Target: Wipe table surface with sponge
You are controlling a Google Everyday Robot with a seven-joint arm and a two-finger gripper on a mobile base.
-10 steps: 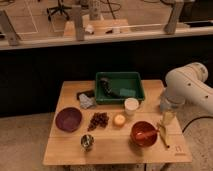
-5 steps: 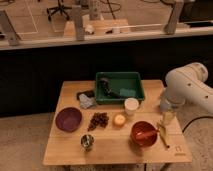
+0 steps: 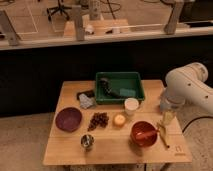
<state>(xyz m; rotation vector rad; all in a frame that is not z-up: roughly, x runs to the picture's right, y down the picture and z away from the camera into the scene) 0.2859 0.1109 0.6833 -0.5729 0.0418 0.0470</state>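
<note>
Teal-green soft rectangular sponge [image 3: 127, 92] lay inside the green plastic bin [image 3: 120, 74], untouched. The gripper [image 3: 166, 120] hung released, empty, right of the bin over the light tan wooden desk [image 3: 65, 150]. Nothing had moved; wiping not begun.

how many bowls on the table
2: a purple bowl left on the table, a red bowl right, next to the end effector over the right edge. The green bin could hide more.
</note>
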